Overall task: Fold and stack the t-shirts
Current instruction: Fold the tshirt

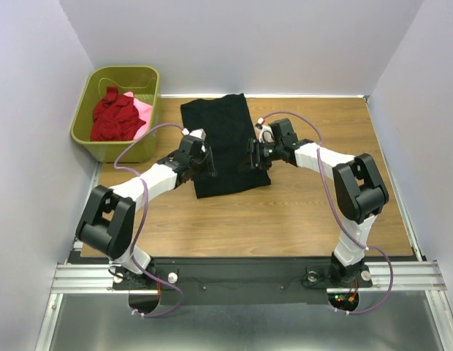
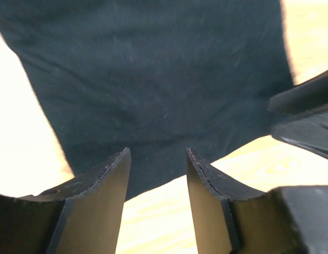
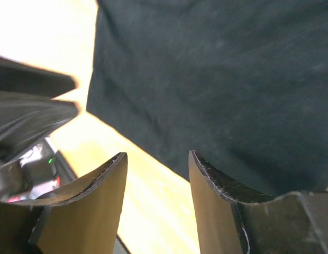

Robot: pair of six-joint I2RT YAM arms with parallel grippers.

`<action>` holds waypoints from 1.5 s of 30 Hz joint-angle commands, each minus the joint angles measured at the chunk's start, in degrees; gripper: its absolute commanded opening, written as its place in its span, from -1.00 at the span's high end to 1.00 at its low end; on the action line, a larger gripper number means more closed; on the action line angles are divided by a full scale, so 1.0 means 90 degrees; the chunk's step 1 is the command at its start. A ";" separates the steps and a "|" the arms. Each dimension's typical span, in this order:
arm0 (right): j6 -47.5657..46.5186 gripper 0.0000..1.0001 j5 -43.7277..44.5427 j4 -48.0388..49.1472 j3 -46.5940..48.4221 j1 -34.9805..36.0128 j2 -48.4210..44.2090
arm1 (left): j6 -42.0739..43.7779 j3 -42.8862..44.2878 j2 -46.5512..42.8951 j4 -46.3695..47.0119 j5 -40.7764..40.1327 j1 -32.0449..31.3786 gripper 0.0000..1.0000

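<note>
The left gripper [image 2: 156, 154] and right gripper [image 3: 157, 156] hang with jaws spread, holding nothing, above the black shirt [image 1: 221, 121]

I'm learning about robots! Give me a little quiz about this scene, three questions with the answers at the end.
1. True or false: the black t-shirt lies flat on the wooden table.
2. What is inside the olive-green basket?
A. dark red t-shirts and a pink t-shirt
B. a black t-shirt
C. nothing at all
3. Fill the gap: the left gripper and the right gripper hover at the black t-shirt's near end, holding nothing, with their jaws ____.

Key
1. True.
2. A.
3. open.
</note>
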 commanded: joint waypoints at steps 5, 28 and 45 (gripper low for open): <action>0.0523 -0.02 -0.1611 0.1491 -0.1227 -0.0847 0.0623 | -0.0294 -0.0196 0.0652 -0.0031 0.0508 0.0084 -0.02; 0.1422 0.01 -0.1679 0.1755 -0.2999 -0.1982 -0.0890 | 0.0145 -0.0717 -0.0450 -0.0187 0.0666 0.0485 -0.15; 0.1598 0.17 -0.1543 0.1814 0.1291 -0.1611 0.2038 | 0.0361 0.1678 0.2145 0.0593 0.1407 0.1081 0.46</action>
